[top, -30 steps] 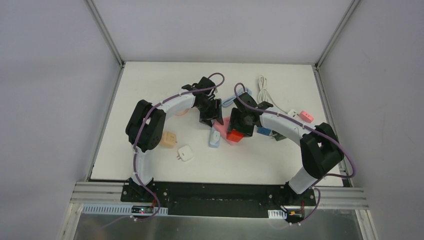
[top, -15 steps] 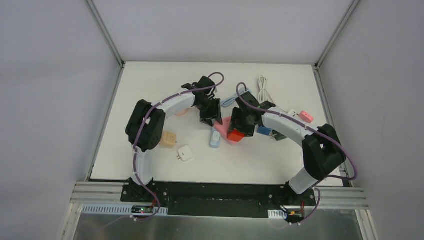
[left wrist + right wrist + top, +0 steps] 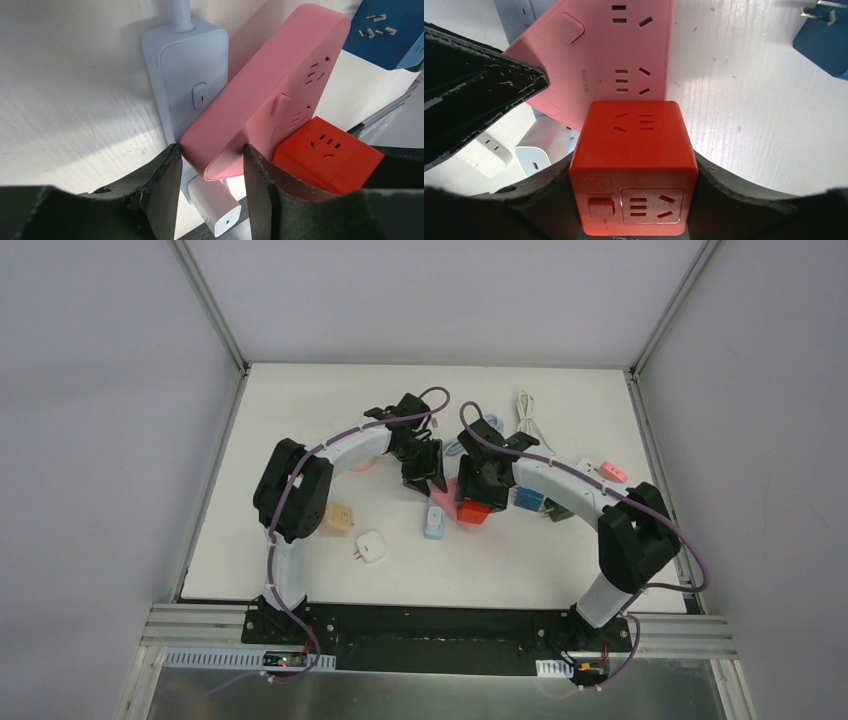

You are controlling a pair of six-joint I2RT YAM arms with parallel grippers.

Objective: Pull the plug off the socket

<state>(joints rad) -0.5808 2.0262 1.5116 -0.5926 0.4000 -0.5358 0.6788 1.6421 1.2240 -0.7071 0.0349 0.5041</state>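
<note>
A pink power strip (image 3: 447, 492) lies tilted at the table's middle, partly over a light blue strip. A red cube plug (image 3: 472, 510) sits against its socket face, and its prongs are hidden. My left gripper (image 3: 430, 480) is shut on the pink strip's near end (image 3: 270, 100), one finger (image 3: 160, 190) on each side. My right gripper (image 3: 480, 498) is shut on the red cube (image 3: 634, 165), which fills the space between its jaws. The cube also shows in the left wrist view (image 3: 327, 155), and the pink strip in the right wrist view (image 3: 609, 60).
A light blue power strip (image 3: 185, 65) with a white charger (image 3: 215, 205) lies under the pink one. A blue adapter (image 3: 528, 502) sits right of the red cube. A peach cube (image 3: 337, 517), a white plug (image 3: 371, 546), a pink plug (image 3: 612, 473) and a white cable (image 3: 527, 420) lie around.
My right wrist has barely moved. The light blue strip lies in about the same place. The red cube stays against the pink strip.
</note>
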